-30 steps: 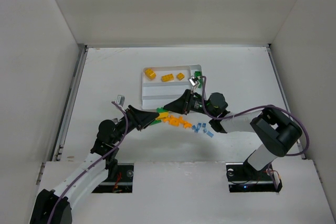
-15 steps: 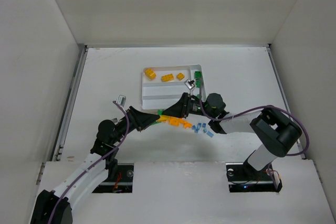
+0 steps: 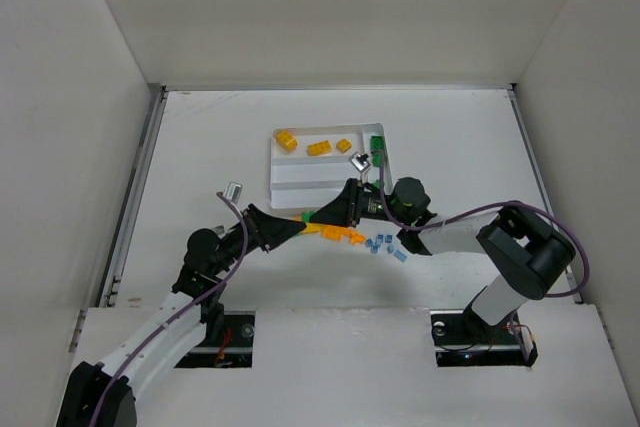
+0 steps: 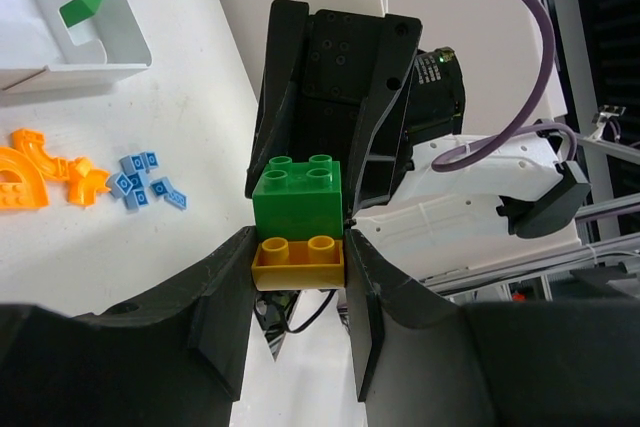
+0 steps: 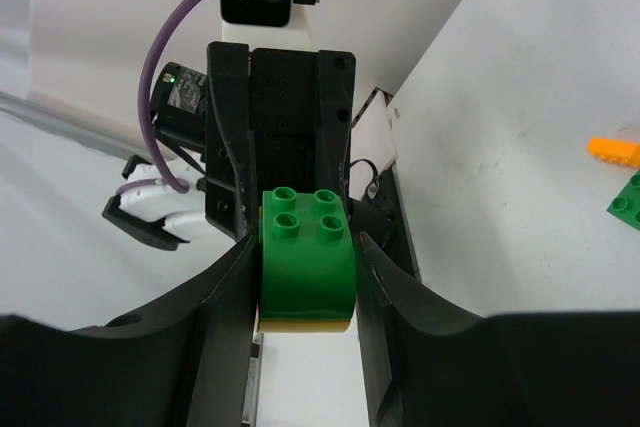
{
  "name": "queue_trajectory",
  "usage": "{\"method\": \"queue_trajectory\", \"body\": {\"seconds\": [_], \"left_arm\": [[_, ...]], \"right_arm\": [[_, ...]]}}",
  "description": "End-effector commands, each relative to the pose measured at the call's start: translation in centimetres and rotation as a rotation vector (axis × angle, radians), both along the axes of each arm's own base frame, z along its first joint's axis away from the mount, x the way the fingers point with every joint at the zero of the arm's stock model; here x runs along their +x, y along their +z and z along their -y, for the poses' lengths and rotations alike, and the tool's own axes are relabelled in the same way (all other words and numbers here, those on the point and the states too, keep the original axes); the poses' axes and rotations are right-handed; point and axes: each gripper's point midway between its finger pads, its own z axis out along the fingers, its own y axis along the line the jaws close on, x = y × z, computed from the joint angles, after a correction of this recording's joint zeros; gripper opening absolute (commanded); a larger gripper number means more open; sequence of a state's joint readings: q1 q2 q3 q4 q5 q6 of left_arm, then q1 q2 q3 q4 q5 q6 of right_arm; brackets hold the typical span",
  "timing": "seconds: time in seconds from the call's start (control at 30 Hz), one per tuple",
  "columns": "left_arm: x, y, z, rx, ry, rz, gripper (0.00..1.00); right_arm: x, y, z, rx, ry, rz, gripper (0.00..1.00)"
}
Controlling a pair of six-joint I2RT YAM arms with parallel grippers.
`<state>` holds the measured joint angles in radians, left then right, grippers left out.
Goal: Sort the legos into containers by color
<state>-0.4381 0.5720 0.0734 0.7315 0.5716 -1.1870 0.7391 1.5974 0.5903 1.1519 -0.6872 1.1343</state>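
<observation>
Legos were split between the white tray (image 3: 272, 162) and the table (image 3: 200, 147). That shallow, glossy plastic tray lay at mid-table, with yellow bricks (image 3: 320, 147) in its far long section and green bricks (image 3: 377, 152) in the narrow side section. On the near side of the tray, the two grippers met tip to tip. The left gripper (image 4: 297, 252) pinched a flat, studded yellow brick (image 4: 297, 265) with a taller green brick (image 4: 297, 199) stacked on it. The right gripper (image 5: 305, 267) was closed on that green brick from the opposite side. Only the wrist views showed this stack clearly; from above, the black fingers hid most of it. Curved orange pieces (image 4: 40, 162) and tiny pale blue bricks (image 4: 145, 179) lay loose on the matte table, near the tray.
</observation>
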Motion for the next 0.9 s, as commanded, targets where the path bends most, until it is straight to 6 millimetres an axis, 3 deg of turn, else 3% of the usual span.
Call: {"method": "queue_trajectory", "body": {"seconds": [0.0,0.47,0.87], "left_arm": [[-1.2,0.9,0.5,-0.009,-0.050,0.073,0.13],[-2.0,-0.2,1.0,0.042,-0.073,0.074,0.12],[-2.2,-0.8,1.3,0.071,-0.079,0.074,0.12]], "right_arm": [[-0.4,2.3,-0.1,0.056,0.016,0.078,0.36],[2.4,4.9,2.0,0.110,-0.057,0.081,0.30],[6.3,7.1,3.5,0.190,-0.171,0.049,0.30]]}}
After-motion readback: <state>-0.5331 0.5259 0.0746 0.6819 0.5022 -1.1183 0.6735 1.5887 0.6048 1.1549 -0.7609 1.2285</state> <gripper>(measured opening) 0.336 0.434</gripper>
